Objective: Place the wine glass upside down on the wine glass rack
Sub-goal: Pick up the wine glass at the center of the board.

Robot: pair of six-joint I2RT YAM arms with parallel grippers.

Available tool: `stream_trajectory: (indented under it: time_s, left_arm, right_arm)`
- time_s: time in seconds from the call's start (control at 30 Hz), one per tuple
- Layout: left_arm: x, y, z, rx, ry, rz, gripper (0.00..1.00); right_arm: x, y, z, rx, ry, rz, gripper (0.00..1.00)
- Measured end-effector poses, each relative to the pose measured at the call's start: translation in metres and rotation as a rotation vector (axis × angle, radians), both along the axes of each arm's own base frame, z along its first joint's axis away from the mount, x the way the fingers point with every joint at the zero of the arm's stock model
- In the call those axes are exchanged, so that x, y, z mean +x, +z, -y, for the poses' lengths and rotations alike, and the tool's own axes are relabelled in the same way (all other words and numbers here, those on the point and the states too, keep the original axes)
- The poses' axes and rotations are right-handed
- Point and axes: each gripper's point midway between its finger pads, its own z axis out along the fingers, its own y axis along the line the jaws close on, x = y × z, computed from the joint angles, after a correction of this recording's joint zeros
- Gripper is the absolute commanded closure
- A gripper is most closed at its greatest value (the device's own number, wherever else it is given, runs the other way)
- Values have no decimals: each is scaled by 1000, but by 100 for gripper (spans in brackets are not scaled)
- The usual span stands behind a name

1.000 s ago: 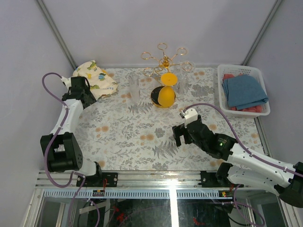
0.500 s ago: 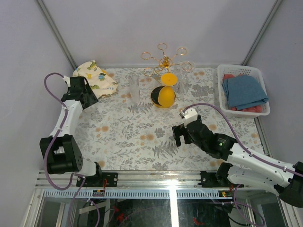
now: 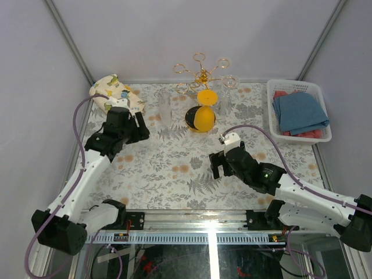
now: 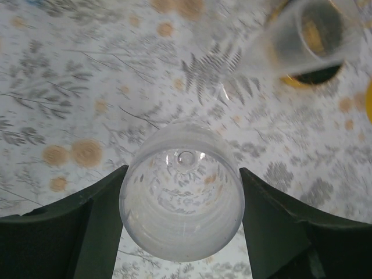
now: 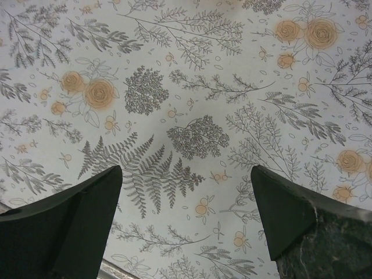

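The left gripper (image 4: 183,171) clamps the wine glass (image 4: 182,218) by its bowl, seemingly off the table (image 4: 70,87); the right gripper (image 5: 186,168) gapes empty; the wine glass rack (image 3: 201,74) stands well apart; slick glass could slip during inversion, or strike the rack's arms.

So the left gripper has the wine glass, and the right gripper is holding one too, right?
No: the right wrist view shows the right gripper open and empty above the tablecloth. The left gripper does hold the wine glass.
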Motion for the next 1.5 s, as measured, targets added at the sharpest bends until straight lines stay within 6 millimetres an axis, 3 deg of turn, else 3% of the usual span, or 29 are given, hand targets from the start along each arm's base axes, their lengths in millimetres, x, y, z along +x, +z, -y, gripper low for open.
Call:
stream_trajectory:
  time_s: [0.17, 0.33, 0.43, 0.57, 0.7, 0.8, 1.1, 1.37, 1.5]
  left_arm:
    - [-34, 3, 51, -62, -139, 4, 71]
    - [-62, 3, 92, -148, -244, 6, 72]
    - [-76, 1, 116, -183, -312, -9, 71]
    - [-86, 3, 146, -219, -390, -11, 71]
    - [-85, 0, 167, -243, -437, -17, 71]
    - [-84, 0, 178, -260, -459, -14, 71]
    - [-79, 6, 204, -307, -520, 2, 71]
    - [-83, 15, 214, -341, -561, 15, 71]
    - [-83, 17, 214, -343, -563, 19, 71]
  right_arm:
    - [2, 5, -10, 116, -60, -12, 1]
    - [-3, -3, -13, 309, -162, -61, 0]
    - [-7, -9, -16, 452, -232, -102, 6]
    - [-10, -22, -18, 650, -330, -165, 15]
    - [-14, -49, -15, 783, -421, -231, 18]
    - [-14, -54, -14, 856, -460, -257, 21]
    - [-5, -27, -30, 1044, -465, -271, 36]
    - [-3, -41, -32, 1023, -501, -300, 51]
    - [2, -36, -35, 1051, -503, -279, 60]
